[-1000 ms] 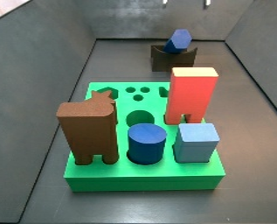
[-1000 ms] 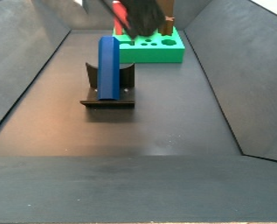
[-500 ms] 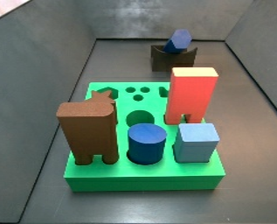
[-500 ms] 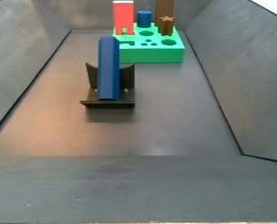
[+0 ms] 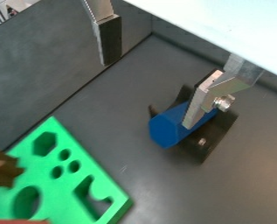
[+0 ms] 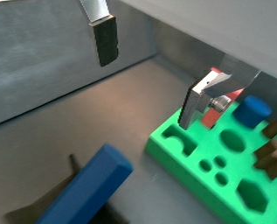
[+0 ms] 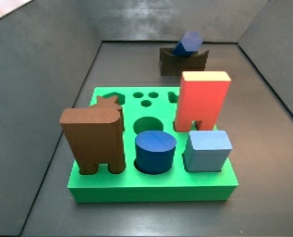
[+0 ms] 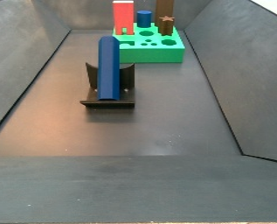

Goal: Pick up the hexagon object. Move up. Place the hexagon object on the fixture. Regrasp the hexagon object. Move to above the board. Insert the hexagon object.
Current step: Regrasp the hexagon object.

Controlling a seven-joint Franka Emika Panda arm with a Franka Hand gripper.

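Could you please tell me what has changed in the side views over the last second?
The claw has left both side views: a second ago its fingers showed at their top edge. Now it shows only in the wrist views, open, clear of the blue bar. The bar still lies in the fixture; the board is unchanged.

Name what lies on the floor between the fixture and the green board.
Nothing: in a side view, bare dark floor separates the fixture from the board. The end effector hangs open above.

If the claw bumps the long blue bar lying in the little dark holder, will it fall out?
Probably not. The bar lies long and slim in the fixture, cradled from below, so a light bump should not tip it out. It looks stiff, and its flat sides should stop it rolling far. The claw hangs open above, touching nothing.
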